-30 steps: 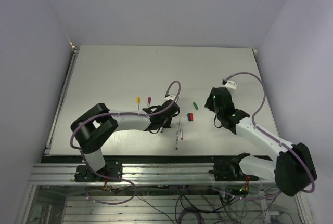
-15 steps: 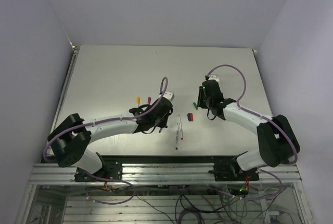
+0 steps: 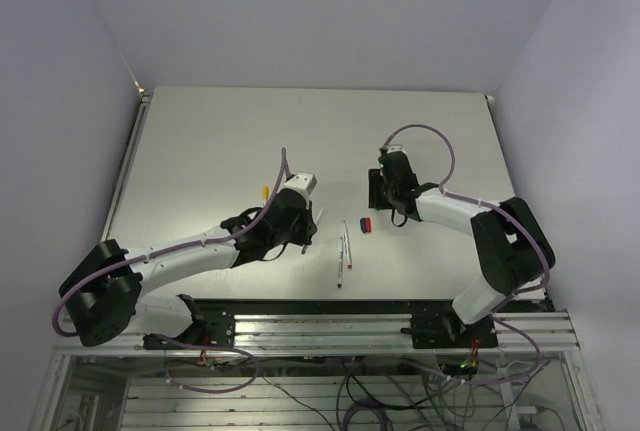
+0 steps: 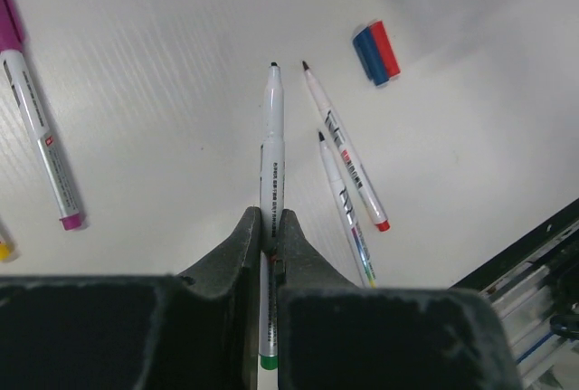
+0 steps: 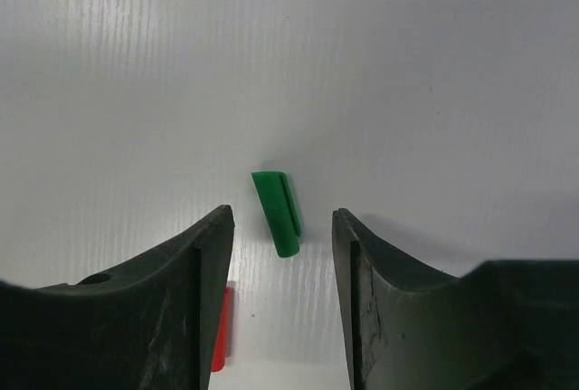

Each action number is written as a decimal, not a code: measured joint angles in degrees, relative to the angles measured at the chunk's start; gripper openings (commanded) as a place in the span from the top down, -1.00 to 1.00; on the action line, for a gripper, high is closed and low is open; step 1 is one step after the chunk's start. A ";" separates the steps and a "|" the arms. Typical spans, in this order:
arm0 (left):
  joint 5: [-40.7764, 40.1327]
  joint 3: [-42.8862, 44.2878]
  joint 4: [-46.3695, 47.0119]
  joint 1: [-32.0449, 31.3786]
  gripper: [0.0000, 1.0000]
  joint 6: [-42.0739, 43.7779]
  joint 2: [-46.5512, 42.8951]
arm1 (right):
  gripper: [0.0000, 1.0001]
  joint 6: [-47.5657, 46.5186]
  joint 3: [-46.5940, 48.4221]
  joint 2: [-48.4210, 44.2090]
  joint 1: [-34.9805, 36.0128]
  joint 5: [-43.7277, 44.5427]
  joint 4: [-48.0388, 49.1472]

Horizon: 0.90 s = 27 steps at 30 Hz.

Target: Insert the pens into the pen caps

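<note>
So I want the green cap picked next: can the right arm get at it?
Likely yes: the right gripper hangs open over the green cap, which lies between its fingers, nothing in the way.

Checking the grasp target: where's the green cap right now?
Right wrist view: the green cap lies on the table between the open fingers of the right gripper, touching neither; a red cap shows at lower left.

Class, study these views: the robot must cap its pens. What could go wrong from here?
1. The green cap lies slanted between the open right gripper's fingers; closing could twist or flick it away.
2. The red cap sits close beside one finger and might get knocked.
3. The left gripper pinches its pen with a long front part sticking out; pushing into a cap could pivot it.
</note>
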 measured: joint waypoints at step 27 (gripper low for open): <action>6.56 -2.99 5.88 4.42 0.86 -1.90 -0.72 | 1.00 -0.83 3.45 6.49 -0.04 0.11 0.50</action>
